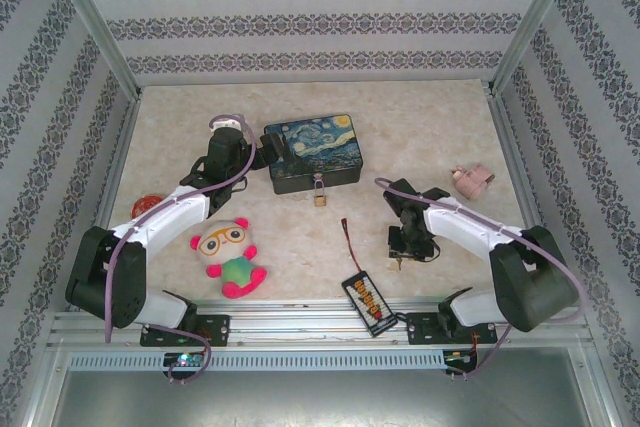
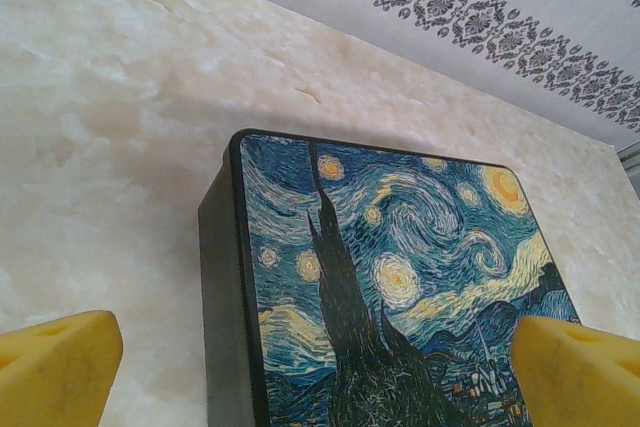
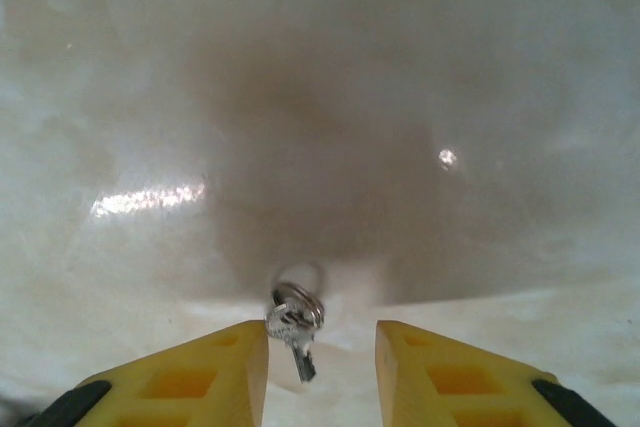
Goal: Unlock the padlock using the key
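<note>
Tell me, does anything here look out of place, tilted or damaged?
Nothing stands out. The padlock hangs at the front of the tin box; the key sits inside the open right gripper.

Small brass padlock (image 1: 320, 192) sits against the blue painted tin box's (image 1: 310, 152) front; right gripper (image 1: 403, 255) is low, right of that box.

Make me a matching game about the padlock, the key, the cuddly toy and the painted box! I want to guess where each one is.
Things
1. padlock
2. key
3. plush toy
4. painted tin box

Places
A. between the yellow fingers of the right gripper
B. just ahead of the wide-open left gripper
C. at the front side of the box
D. pink and green, lying on the table

Pairs: 1-C, 2-A, 3-D, 4-B
</note>
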`<action>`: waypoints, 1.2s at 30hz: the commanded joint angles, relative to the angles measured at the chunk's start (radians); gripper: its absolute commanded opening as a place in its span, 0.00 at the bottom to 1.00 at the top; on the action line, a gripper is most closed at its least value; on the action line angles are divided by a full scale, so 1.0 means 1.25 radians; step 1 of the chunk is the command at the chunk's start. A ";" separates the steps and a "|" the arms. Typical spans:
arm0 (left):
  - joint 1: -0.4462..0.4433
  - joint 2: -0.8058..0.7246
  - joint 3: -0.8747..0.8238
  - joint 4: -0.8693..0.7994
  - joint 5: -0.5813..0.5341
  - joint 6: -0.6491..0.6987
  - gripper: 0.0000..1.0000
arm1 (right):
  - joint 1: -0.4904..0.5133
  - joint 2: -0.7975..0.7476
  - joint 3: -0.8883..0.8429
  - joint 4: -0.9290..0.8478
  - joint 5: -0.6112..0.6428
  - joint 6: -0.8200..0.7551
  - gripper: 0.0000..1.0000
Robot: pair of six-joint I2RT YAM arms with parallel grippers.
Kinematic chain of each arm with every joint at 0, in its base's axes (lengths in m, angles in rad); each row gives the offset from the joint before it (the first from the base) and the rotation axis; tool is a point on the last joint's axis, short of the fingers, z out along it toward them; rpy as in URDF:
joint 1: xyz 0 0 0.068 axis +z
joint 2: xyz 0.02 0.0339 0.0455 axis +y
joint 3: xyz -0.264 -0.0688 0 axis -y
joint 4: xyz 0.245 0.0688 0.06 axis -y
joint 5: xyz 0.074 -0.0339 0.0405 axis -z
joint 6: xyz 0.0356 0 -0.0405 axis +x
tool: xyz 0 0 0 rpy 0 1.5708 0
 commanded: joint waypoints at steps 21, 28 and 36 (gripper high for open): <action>0.013 -0.003 0.008 -0.005 -0.002 -0.004 0.99 | -0.023 0.019 -0.012 0.064 -0.024 0.023 0.14; 0.013 -0.007 0.008 -0.010 0.000 0.002 0.99 | -0.024 -0.011 -0.006 0.061 -0.024 0.033 0.02; 0.014 -0.028 -0.009 0.016 0.004 0.017 0.99 | -0.029 -0.062 0.023 0.059 -0.036 0.041 0.00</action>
